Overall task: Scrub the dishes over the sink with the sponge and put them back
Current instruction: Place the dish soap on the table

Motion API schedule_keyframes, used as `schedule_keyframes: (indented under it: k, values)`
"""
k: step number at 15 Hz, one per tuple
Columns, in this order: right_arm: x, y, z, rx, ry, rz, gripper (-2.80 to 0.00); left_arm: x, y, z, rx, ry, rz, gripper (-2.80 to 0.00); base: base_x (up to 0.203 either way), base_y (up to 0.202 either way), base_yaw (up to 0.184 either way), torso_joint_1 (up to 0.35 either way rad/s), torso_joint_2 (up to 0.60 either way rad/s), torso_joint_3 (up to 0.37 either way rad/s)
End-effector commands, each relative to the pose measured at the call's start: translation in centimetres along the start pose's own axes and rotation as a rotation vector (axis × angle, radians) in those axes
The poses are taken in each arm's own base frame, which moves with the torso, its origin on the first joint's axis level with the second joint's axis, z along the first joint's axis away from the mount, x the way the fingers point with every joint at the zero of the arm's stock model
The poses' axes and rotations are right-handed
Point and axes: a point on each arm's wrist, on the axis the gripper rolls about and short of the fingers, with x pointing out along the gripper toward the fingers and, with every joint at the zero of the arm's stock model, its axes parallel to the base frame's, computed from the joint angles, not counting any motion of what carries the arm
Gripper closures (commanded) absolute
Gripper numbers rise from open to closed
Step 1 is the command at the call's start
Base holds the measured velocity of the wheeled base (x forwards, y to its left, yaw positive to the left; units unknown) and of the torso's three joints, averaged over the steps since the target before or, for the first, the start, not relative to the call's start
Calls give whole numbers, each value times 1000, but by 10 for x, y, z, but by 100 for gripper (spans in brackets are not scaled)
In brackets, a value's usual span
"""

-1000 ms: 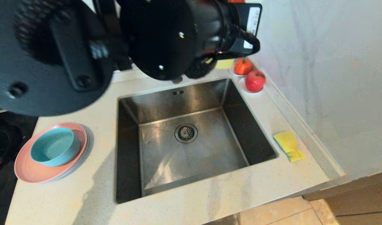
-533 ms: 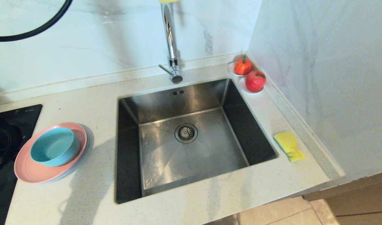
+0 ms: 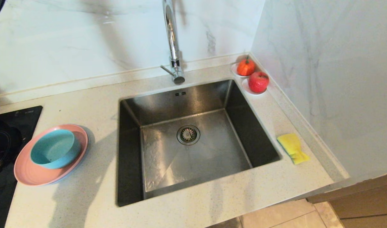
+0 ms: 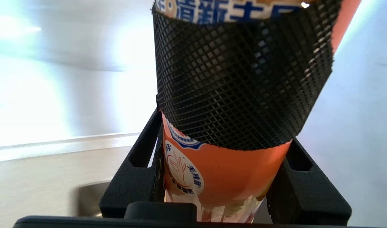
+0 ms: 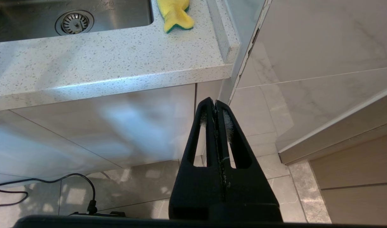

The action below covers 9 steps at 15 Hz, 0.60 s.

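Orange plastic, a printed bottle (image 4: 225,177) sleeved in black mesh (image 4: 244,79), is filling the left gripper (image 4: 223,177), whose jaws are clamping it from both sides; what the bottle holds cannot be read, though it looks like washing-up liquid. The right gripper (image 5: 216,107) is hanging parked out past the table's (image 5: 95,63) front edge, fingers pressed together on nothing; the yellow sponge (image 5: 174,14) is lying beyond it on the table, just beside the sink's (image 5: 28,28) far-right rim, its long axis running roughly along that rim. The right arm is judged the nearer one for the sponge. The dishes, a teal bowl (image 3: 55,148) nested on a pink plate (image 3: 32,172) with a pale plate's edge barely showing beneath, are sitting on the table across the sink (image 3: 193,139) from the sponge (image 3: 292,148), on the left arm's side. The head view is showing the whole layout, tap (image 3: 172,41) and fruit saucers (image 3: 253,79) included, but neither gripper; only the wrist views are revealing them.
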Motion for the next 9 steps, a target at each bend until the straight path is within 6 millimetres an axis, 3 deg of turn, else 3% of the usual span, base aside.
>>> schedule_keyframes:
  k: [1, 4, 9]
  values:
    - [0, 0, 0, 0, 0, 1, 0, -4, 35, 11, 18, -37, 116, 0, 0, 0, 0, 0, 0, 0]
    - [0, 0, 0, 0, 0, 1, 0, -5, 78, 13, 58, -64, 290, 0, 0, 0, 0, 0, 0, 0]
    - [0, 0, 0, 0, 0, 1, 0, -5, 138, 0, 17, -88, 541, 0, 0, 0, 0, 0, 0, 0]
